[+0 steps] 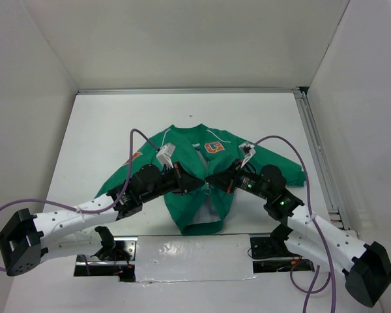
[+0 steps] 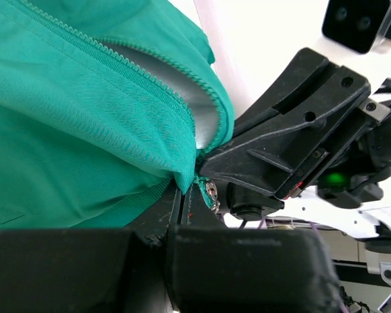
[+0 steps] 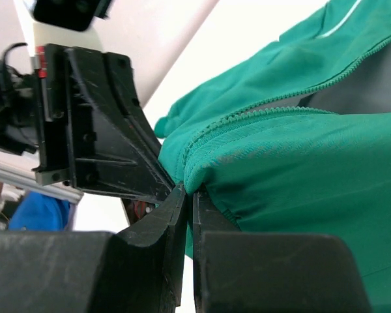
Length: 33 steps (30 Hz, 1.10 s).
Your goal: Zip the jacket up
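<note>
The green jacket (image 1: 182, 156) is spread mid-table, its front lifted off the table, collar far, hem near, with an orange "G" patch (image 1: 214, 147). Both grippers meet over its front opening. My left gripper (image 1: 197, 184) is shut on the jacket's zipper edge (image 2: 182, 177), right beside the small silver slider (image 2: 211, 190). My right gripper (image 1: 214, 180) is shut on a fold of the opposite front edge (image 3: 199, 175). The two grippers nearly touch: the right one fills the left wrist view (image 2: 293, 143), and the left one shows in the right wrist view (image 3: 98, 130). The zipper teeth (image 2: 150, 75) stand apart, with white lining (image 2: 195, 104) showing between them.
White walls enclose the table on three sides. A metal rail (image 1: 316, 156) runs along the right edge. The arm bases and a foil-covered plate (image 1: 195, 257) sit at the near edge. Purple cables (image 1: 133, 140) loop over the jacket's sleeves.
</note>
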Available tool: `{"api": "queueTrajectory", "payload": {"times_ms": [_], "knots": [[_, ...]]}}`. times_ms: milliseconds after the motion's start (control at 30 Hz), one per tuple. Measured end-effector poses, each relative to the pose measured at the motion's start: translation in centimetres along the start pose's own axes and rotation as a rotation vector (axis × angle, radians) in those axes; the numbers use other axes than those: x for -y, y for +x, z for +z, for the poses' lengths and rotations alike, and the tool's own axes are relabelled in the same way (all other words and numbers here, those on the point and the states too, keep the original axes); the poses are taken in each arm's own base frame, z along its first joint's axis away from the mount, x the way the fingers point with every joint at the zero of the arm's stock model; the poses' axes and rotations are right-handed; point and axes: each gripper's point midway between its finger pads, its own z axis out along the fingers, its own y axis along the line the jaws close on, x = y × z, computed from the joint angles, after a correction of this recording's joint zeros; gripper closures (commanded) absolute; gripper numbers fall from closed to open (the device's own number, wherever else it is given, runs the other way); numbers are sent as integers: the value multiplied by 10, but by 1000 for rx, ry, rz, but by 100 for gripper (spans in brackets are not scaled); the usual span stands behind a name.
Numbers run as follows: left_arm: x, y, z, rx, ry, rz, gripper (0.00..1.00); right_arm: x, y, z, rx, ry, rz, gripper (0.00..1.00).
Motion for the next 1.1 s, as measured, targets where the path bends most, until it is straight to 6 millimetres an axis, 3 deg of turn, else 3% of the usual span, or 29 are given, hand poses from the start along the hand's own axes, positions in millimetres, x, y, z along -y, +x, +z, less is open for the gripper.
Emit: {"api": "queueTrajectory", "payload": {"times_ms": [300,367,400,500,633,800,1100], "knots": [[-6,1,0,-4,-14,66,98,4,8,2,-56,28,3,100],[-7,3,-1,-9,-19,75,79,5,11,1,-67,34,7,100],[-8,4,-1,-13,-22,79,59,5,12,1,-72,37,9,100],[-8,6,-1,-23,-19,85,48,4,16,-1,-82,39,11,100],[-5,9,-2,-39,-6,82,48,0,20,-1,-93,33,11,100],[-3,11,-1,-57,0,94,64,-4,24,0,-98,31,8,100],[3,10,-5,-71,30,95,53,0,12,-2,-35,74,9,100]]}}
